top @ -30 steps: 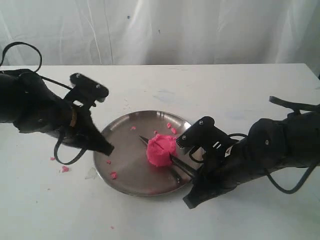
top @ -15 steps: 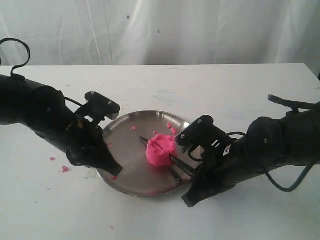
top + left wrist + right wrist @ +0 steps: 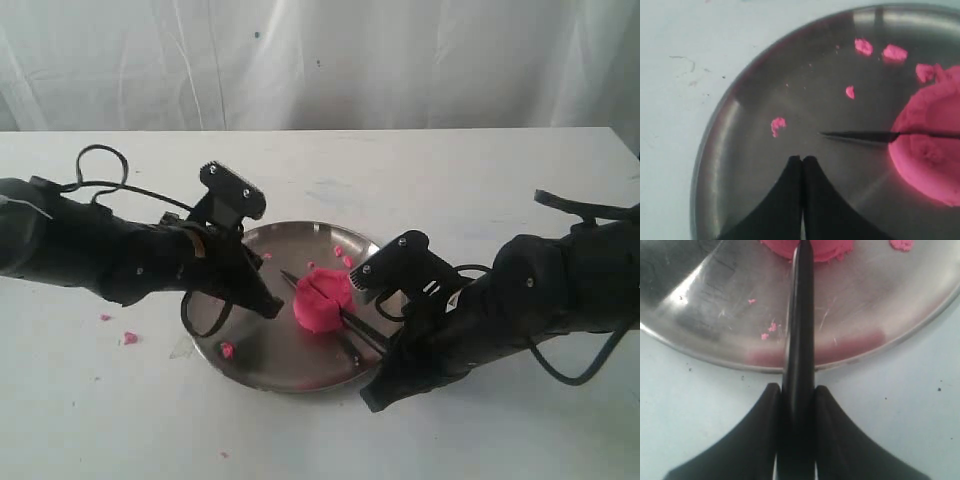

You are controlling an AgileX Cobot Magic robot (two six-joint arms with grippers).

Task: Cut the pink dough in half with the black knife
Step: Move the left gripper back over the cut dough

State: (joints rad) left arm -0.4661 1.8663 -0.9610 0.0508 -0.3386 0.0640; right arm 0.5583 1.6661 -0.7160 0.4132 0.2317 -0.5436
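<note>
On my screens the plate [image 3: 705, 305] is bare metal, shiny and mirror-like but finely scratched, while the pink dough [image 3: 930, 150] looks soft and matt, with a grainy, crumbly surface. The black knife [image 3: 799, 330] is smooth with a dull satin sheen, and I read the jaws as smooth, matt black plastic. The table [image 3: 450, 190] I see is white, smooth and matt with faint smudges, and the backdrop [image 3: 400, 60] is creased white cloth.

Bright pink dough [image 3: 322, 298] at centre frame, plain silver plate [image 3: 250, 340] with scattered pink crumbs [image 3: 227, 349], all-black knife [image 3: 799, 315], white desk [image 3: 450, 180], pale white curtain [image 3: 400, 60] across the top.
</note>
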